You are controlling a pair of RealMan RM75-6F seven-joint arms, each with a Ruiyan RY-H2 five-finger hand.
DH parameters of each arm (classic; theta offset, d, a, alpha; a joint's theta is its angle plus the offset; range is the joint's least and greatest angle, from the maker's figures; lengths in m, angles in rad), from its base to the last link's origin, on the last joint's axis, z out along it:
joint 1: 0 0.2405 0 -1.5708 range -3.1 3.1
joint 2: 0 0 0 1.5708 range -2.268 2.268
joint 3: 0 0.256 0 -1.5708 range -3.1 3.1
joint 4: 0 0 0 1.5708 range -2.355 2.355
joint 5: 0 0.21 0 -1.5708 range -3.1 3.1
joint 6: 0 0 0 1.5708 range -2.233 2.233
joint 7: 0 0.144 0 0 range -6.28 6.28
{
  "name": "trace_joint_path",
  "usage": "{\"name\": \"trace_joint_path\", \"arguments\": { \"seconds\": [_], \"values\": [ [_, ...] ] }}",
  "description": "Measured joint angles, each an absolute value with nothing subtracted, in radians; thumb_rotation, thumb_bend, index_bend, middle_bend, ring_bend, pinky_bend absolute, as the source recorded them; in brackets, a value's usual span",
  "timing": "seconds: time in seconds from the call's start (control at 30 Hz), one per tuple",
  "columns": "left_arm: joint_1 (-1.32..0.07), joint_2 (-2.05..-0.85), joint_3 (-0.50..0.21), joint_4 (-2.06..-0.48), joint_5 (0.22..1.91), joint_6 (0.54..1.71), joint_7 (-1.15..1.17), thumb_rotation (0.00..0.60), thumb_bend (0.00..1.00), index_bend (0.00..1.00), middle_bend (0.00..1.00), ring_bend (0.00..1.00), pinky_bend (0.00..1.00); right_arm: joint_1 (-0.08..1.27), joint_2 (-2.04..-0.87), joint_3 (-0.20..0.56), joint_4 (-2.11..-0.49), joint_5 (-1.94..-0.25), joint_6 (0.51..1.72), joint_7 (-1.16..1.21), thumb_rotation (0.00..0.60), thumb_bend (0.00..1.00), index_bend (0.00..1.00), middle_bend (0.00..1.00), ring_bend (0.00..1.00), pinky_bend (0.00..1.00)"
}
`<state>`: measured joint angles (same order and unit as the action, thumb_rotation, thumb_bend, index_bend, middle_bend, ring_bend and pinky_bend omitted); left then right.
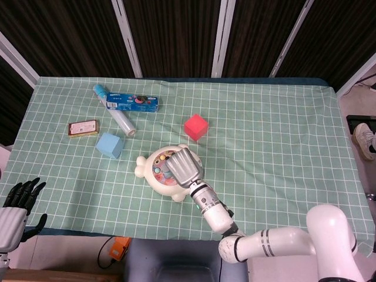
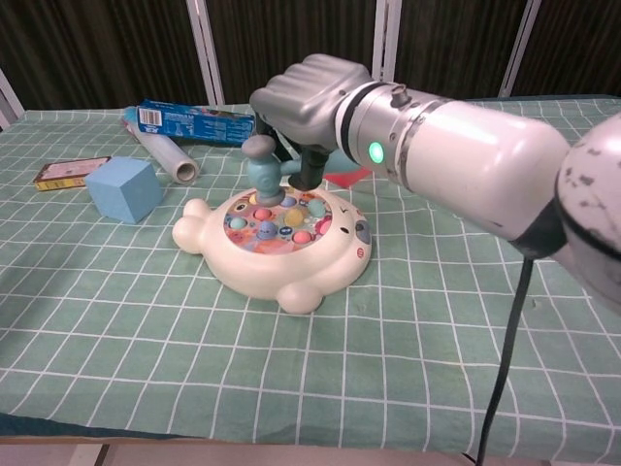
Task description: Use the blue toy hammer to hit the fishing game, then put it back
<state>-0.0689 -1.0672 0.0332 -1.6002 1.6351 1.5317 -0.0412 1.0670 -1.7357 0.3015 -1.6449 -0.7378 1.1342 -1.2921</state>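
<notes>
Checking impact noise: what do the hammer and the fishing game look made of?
The blue toy hammer, held by the right hand, looks like matte moulded plastic, judging by its rounded edges. The fishing game looks like glossy cream plastic, judging by its smooth sheen.
</notes>
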Motion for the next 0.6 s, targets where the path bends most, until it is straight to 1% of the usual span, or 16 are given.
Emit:
{"name": "trace_joint_path", "arguments": {
  "seconds": [0.27, 0.6],
  "values": [
    [-0.069, -1.066, 0.033, -1.598, 1.635, 1.53, -0.047, 0.6, 0.42, 0.0, 0.0, 0.0, 0.07, 1.111, -1.824, 0.272, -1.514, -0.719, 1.145, -1.279, 0.6, 0.54, 1.0, 0.75, 0.76, 0.81],
    [-0.069, -1.064, 0.033, -1.597, 1.635, 1.531, -0.052, 0.6, 0.42, 0.0, 0.0, 0.0, 0.07, 1.135, -1.864, 0.246, -1.445, -0.693, 1.139, -1.268, 0.6, 0.54, 1.0, 0.75, 0.76, 0.81]
  ]
}}
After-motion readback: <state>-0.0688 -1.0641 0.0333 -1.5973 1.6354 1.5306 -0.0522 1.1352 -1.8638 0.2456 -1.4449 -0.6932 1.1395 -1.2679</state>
